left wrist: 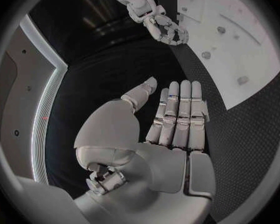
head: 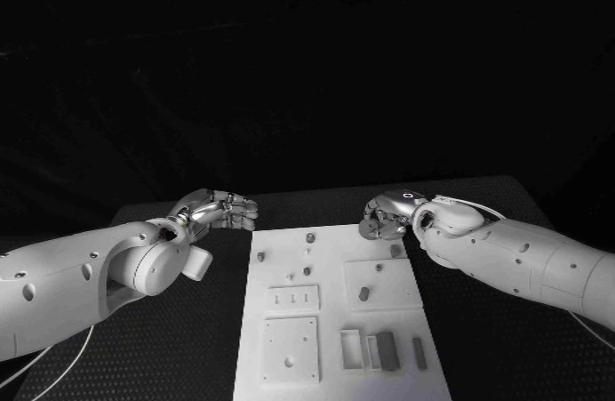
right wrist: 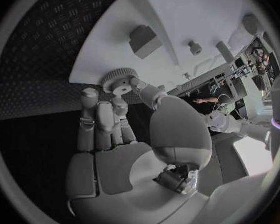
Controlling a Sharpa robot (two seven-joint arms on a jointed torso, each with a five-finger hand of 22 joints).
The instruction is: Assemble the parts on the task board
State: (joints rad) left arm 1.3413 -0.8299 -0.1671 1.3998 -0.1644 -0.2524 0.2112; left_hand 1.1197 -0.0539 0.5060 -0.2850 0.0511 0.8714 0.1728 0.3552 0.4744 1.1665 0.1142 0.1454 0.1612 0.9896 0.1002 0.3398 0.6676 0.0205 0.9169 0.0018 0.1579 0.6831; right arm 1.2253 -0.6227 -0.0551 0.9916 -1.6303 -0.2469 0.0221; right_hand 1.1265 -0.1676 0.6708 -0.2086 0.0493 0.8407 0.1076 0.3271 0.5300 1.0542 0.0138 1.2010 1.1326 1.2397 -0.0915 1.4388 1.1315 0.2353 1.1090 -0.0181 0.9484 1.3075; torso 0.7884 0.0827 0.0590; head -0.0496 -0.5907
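The white task board (head: 336, 330) lies in the middle of the table, with small grey parts on it such as a peg (head: 310, 237) and an oval piece (head: 364, 292). My right hand (head: 385, 216) is down at the board's far right corner. It pinches a round toothed part (right wrist: 120, 80) between thumb and fingers, just off the board's edge (right wrist: 115, 50). My left hand (head: 220, 210) is over the black table beside the board's far left corner. Its fingers (left wrist: 180, 114) are stretched out flat and hold nothing. The left wrist view also shows the right hand (left wrist: 165, 27).
Near the board's front edge lie rectangular blocks (head: 385, 350) and a slim bar (head: 419, 352), next to two square plates (head: 291, 348). A block (right wrist: 144, 41) and a small peg (right wrist: 194, 47) sit on the board near the right hand. Black textured table (head: 192, 348) surrounds the board.
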